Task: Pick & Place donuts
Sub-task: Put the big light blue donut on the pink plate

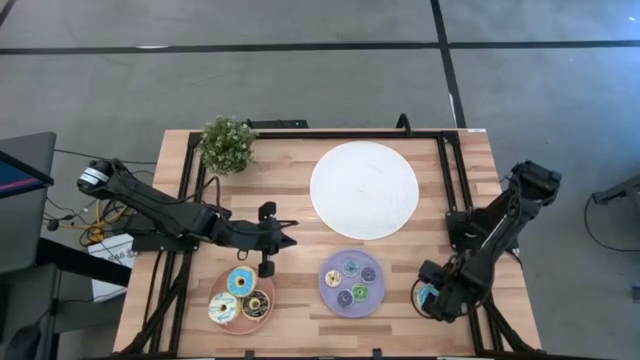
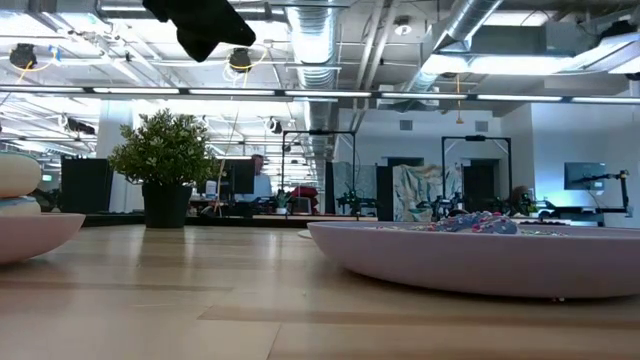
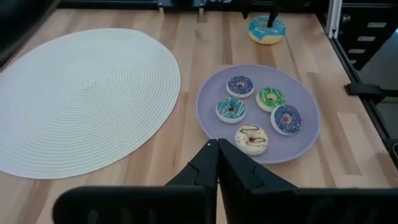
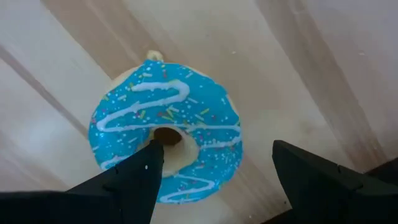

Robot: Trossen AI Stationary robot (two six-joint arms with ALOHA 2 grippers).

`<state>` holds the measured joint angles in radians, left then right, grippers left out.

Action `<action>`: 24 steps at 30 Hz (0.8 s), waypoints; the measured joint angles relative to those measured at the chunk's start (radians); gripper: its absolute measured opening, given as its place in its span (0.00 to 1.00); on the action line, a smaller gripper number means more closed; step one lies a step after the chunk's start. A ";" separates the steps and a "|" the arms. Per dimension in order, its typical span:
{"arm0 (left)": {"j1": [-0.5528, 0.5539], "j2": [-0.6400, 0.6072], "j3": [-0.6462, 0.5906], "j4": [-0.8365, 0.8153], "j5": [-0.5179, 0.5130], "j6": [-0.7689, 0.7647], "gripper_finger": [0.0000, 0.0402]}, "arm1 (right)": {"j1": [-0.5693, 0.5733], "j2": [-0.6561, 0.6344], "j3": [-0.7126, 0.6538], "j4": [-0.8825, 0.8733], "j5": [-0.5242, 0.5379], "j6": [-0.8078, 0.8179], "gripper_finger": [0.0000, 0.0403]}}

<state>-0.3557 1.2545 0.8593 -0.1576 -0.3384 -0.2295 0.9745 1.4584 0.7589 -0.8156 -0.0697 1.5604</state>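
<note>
A blue-iced donut [image 4: 168, 137] with white drizzle lies flat on the wood near the table's right edge [image 1: 428, 293]. My right gripper [image 4: 214, 162] points down over it, open, with one finger at the donut's hole and the other outside its rim. My left gripper [image 3: 217, 155] is shut and hovers over the table between the pink plate [image 1: 262, 318] and the purple plate [image 1: 327, 296]. The pink plate carries three larger donuts [image 1: 241, 281]. Several small donuts [image 3: 256, 113] lie on the purple plate. My right gripper comes at the blue donut from above, pointing down. One fingertip [image 4: 149, 163] stands in the centre hole [image 4: 166, 134] and the other [image 4: 298, 165] stands clear outside the ring. The donut lies flat on the table. I cannot tell whether the inner finger touches it.
A large round white woven mat [image 1: 364, 189] lies at the table's far middle. A potted plant [image 1: 228, 143] stands at the far left corner. Black frame rails [image 1: 455, 170] run along the table's sides. Bare wood shows between the plates and near the front edge.
</note>
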 joint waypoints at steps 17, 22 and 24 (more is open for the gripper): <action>-0.002 0.000 0.000 -0.009 0.012 -0.012 0.00 | -0.002 0.031 0.000 0.062 -0.003 0.011 0.48; -0.002 0.000 0.000 -0.010 0.014 -0.015 0.00 | -0.002 0.019 0.000 0.063 -0.003 0.014 0.38; -0.002 0.000 0.000 -0.012 0.019 -0.015 0.00 | -0.002 0.019 0.001 0.058 -0.003 0.032 0.34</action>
<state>-0.3580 1.2545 0.8597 -0.1697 -0.3197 -0.2446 0.9730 1.4773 0.7597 -0.7575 -0.0731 1.5920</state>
